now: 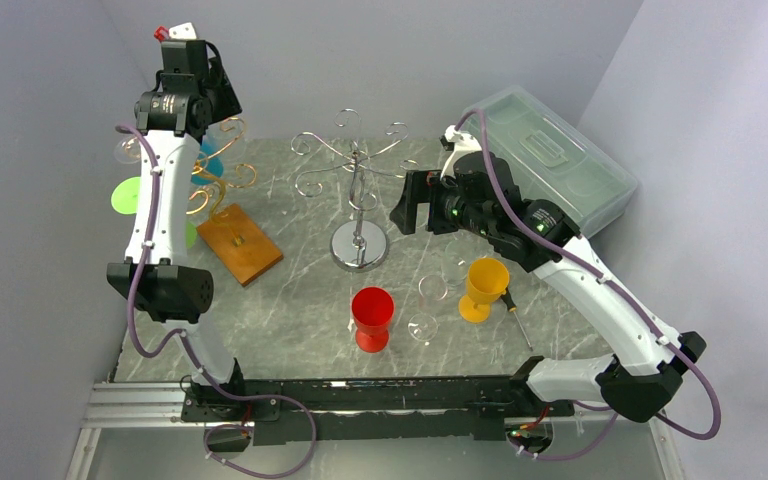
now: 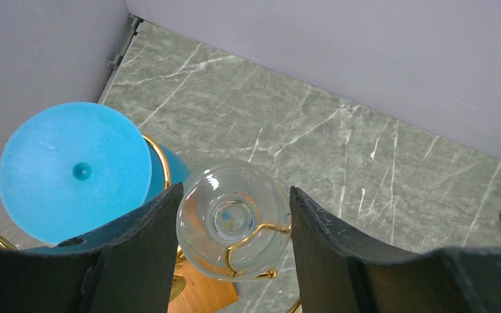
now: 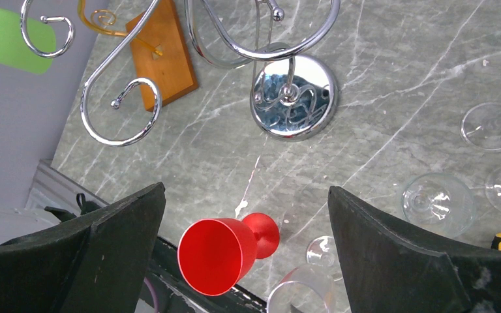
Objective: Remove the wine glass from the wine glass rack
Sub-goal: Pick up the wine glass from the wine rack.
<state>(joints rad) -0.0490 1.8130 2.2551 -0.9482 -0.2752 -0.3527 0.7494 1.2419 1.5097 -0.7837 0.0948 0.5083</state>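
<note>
Clear and see-through, the wine glass [image 2: 233,222] hangs upside down from a curl of the gold rack [image 2: 261,228], at the far left of the marble table [image 1: 290,300]. The left wrist view looks down on its round foot. The left gripper [image 2: 235,195] brackets that foot, with a dark finger [image 2: 150,241] close against each side. The fingers most likely press the glass rather than only stand beside it.

A blue glass [image 2: 75,171] hangs just beside it on the same rack, and a green foot [image 1: 128,195] shows lower down. The rack stands on a wooden base [image 1: 240,243].

Mid-table stands a silver rack [image 1: 358,200] on a round mirror base, its hooks bare. The right gripper [image 3: 245,190] hovers beside it with its jaws spread wide, holding nothing.

Nearer the arms stand a red goblet [image 1: 372,318], another clear glass [image 1: 428,305] and a yellow goblet [image 1: 482,288], with a screwdriver [image 1: 515,310] lying just beside the yellow one. A lidded plastic box [image 1: 550,160] sits at the far right.
</note>
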